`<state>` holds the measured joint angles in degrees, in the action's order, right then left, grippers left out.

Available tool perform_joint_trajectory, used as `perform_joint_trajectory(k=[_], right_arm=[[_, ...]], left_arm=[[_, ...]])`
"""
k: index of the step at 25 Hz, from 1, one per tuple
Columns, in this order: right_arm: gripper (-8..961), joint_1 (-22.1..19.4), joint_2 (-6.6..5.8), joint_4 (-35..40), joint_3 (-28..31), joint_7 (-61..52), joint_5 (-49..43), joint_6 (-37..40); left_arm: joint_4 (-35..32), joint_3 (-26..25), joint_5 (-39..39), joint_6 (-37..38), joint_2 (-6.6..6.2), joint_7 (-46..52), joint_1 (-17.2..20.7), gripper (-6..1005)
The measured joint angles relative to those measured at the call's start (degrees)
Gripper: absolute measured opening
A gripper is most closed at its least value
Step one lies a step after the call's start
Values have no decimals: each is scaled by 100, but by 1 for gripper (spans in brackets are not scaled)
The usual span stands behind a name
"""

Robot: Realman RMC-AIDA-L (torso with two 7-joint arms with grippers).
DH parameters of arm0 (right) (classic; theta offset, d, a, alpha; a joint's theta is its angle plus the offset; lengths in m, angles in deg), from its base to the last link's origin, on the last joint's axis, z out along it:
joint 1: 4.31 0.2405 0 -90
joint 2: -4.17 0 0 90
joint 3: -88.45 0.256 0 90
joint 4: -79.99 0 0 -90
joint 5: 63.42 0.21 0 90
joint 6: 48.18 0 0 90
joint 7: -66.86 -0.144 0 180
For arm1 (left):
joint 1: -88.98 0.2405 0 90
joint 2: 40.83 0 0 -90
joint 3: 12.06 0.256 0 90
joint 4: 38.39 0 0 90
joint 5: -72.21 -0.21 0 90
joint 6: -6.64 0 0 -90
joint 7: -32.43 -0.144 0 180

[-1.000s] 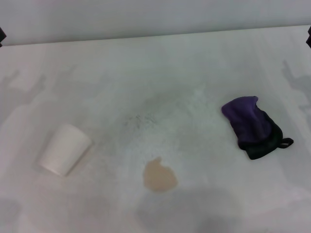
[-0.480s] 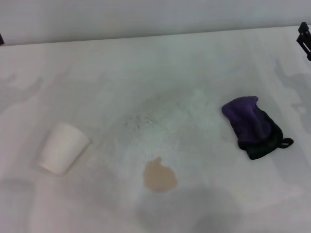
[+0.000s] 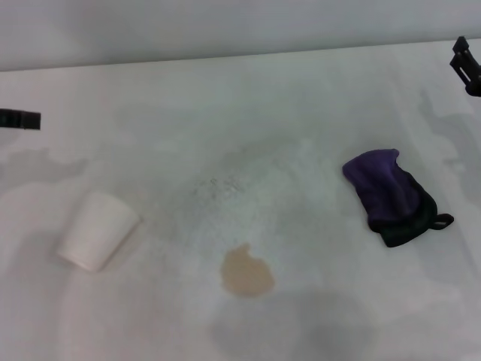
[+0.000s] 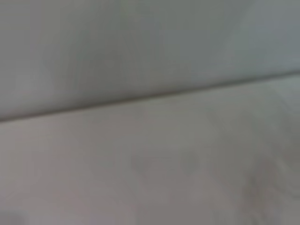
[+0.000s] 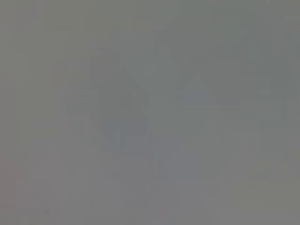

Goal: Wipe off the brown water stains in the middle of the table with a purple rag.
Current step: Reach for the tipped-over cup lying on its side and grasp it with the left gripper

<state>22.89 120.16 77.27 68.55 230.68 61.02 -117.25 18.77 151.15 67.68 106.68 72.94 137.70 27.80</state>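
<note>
Nearest the robot, the brown water stains (image 3: pixel 246 272) are lying as 1 tan blotch on the table (image 3: pixel 248 113), just forward of centre, untouched and not yet wiped.

To the left and slightly farther out, a white cup (image 3: pixel 98 230) is lying on its side, well apart from the blotch.

To the right, at about the same depth, the purple rag (image 3: pixel 392 197) is sitting bunched on the tabletop, black edge and loop pointing toward the right edge, well apart from the stain. Nothing is gripping it.

Farther back, the left gripper (image 3: pixel 19 119) is showing only as a dark tip at the left edge; the right gripper (image 3: pixel 467 65) is peeking in at the far right corner, beyond the rag. Finger state of the right: open; of the left: cannot tell. Both wrist views are showing no task object.

Risks, as judged: the rag is bunched, so a shallow pinch may be catching only 1 fold or the loop, and it may slip mid-wipe. A wide sweep toward the left may be knocking the cup. A poorly flattened rag may be smearing the liquid instead of lifting it.
</note>
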Motion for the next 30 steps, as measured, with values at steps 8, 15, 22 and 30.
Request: perform_joint_trajectory(k=[8,15,22,30], right_arm=[[865,-80,4,-182,0,0,2,-117],[865,-146,3,-383,13,0,-3,-252],[864,-212,8,-481,13,-83,-37,-434],[864,-330,6,-576,13,-233,-51,-600]], left_arm=[[-165,11,-1358,472,-124,-84,-511,860],[-400,17,-1996,378,-45,-238,-651,860],[-738,13,-2395,-85,190,-383,-572,860],[-820,0,-2513,-427,402,-471,-494,859]])
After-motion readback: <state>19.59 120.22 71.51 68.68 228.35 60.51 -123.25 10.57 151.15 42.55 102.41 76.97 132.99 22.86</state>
